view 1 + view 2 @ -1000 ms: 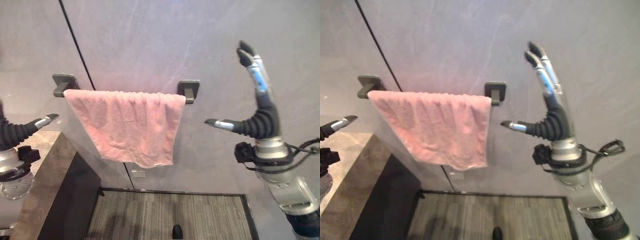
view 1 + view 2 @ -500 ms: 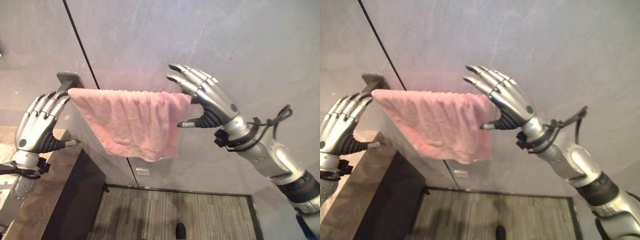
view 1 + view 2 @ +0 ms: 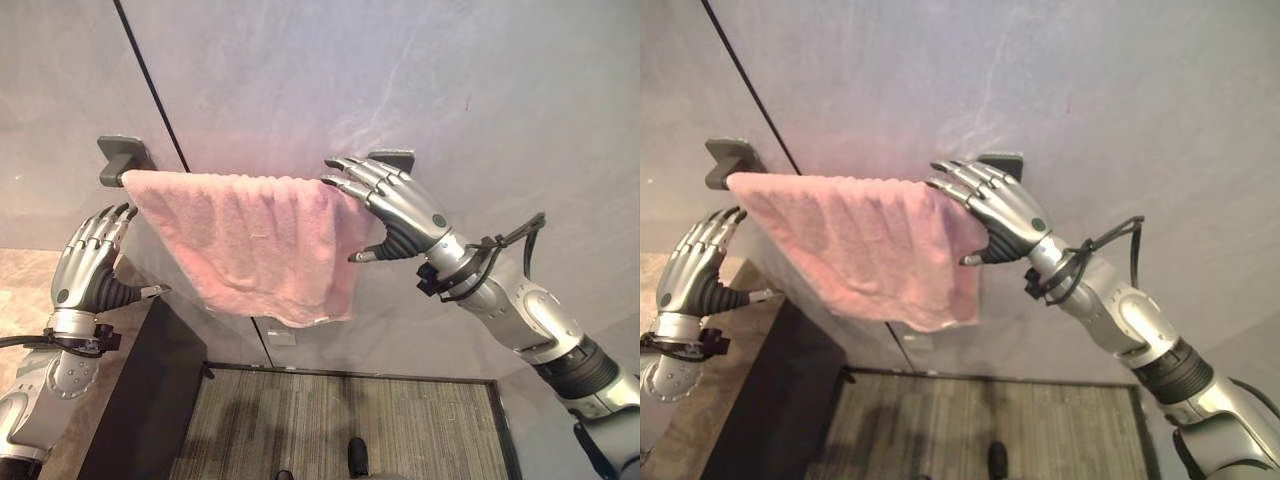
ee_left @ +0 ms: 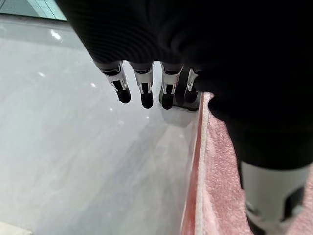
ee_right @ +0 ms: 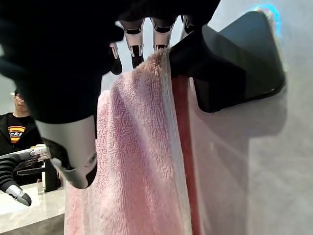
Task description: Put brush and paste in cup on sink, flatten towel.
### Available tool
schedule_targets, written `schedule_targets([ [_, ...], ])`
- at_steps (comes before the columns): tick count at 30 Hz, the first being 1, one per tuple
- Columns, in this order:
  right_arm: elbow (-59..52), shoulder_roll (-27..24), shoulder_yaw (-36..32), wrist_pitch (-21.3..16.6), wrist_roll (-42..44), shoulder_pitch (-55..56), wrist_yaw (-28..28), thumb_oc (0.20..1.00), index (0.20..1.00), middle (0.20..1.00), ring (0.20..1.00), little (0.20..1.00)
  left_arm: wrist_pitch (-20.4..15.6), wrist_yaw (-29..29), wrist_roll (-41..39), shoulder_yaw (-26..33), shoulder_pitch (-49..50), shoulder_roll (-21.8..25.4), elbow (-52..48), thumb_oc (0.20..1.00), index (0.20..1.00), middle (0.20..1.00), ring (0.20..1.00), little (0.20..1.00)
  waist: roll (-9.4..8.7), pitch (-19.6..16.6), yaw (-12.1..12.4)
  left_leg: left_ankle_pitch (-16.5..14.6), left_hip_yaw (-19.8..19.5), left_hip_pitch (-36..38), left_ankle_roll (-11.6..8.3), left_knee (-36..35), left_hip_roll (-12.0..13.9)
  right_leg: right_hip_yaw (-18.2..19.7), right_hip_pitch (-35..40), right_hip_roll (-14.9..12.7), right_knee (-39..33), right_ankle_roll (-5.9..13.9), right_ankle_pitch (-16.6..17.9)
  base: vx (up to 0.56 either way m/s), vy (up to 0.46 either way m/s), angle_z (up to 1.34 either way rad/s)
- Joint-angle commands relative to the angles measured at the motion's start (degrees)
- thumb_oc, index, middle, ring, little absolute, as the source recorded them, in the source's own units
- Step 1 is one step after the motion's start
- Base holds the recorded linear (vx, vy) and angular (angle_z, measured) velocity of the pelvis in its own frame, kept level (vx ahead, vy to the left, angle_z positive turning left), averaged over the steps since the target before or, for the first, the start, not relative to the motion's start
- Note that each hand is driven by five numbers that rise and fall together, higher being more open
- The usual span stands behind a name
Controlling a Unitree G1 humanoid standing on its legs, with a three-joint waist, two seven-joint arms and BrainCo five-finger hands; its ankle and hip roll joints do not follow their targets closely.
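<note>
You see a pink towel draped over a rail on the grey wall, hung between two dark brackets. The left bracket stands at the towel's upper left corner; the right bracket shows just past your right hand. The towel's top edge is rippled along the rail, and the cloth hangs askew: its lower edge slants down from the left to a low corner at the right.

Your right hand is at the towel's right end, by the right bracket. Its fingers reach out nearly straight over the top edge of the cloth, with the thumb lower, in front of the towel's right side. In the right wrist view the fingertips sit at the towel's top fold next to the bracket; they look relaxed, not clamped on the cloth.

Your left hand is raised below the towel's left corner, just beside the cloth, fingers straight and pointing up, thumb out to the side. In the left wrist view the fingertips are free in front of the wall, with the towel's edge beside the hand, holding nothing.

A stone counter lies low at the left, with a dark panel under it. A dark mat covers the floor below.
</note>
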Motion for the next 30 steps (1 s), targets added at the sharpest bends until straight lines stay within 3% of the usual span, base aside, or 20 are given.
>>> schedule_targets([
  [1, -3.4, -0.7, -3.0, -0.1, 2.4, 1.9, -0.9, 1.0, 1.0, 1.0, 1.0, 1.0, 0.1, 2.7, 0.2, 3.9, -1.0, 3.0, -1.0, 1.0, 1.0, 1.0, 1.0, 1.0, -2.72, -2.3, 0.0, -0.3, 1.1, -1.6, -0.46, 1.8, 0.3, 3.5, 1.4, -7.1, 0.5, 7.3, -2.2, 0.0, 0.0, 0.0],
  [10, -5.7, -0.9, -6.6, -0.7, 1.2, 4.9, -1.3, 1.0, 1.0, 1.0, 1.0, 1.0, 1.0, 7.2, 1.4, 11.7, 2.9, -1.9, -4.2, 1.0, 1.0, 1.0, 1.0, 1.0, -2.52, -2.9, 0.9, -0.8, 0.6, -1.5, -0.4, 2.0, 0.1, 3.3, 1.8, -7.0, 0.4, 7.12, -2.8, 0.02, -0.005, 0.0],
  [17, -5.6, -2.0, -5.8, -0.8, 1.1, 5.1, -0.4, 1.0, 1.0, 1.0, 1.0, 1.0, 0.1, 7.4, -0.2, 12.8, 1.1, -1.4, -7.3, 1.0, 1.0, 1.0, 1.0, 1.0, -2.51, -3.0, 0.8, -0.7, 0.6, -1.6, -0.52, 2.0, 0.3, 3.0, 2.0, -6.9, 0.4, 6.97, -2.9, 0.0, -0.002, 0.01],
  [30, 3.5, -2.4, 3.4, -1.4, -2.0, 3.8, 1.4, 1.0, 1.0, 1.0, 1.0, 1.0, -2.0, 4.6, -0.6, 6.7, -4.6, 4.3, -10.1, 1.0, 1.0, 1.0, 1.0, 1.0, -1.91, -2.5, 0.1, -0.3, 0.6, -1.6, -0.79, 1.4, 0.3, 3.0, 1.9, -7.0, 0.3, 7.01, -2.8, 0.0, 0.0, 0.0],
])
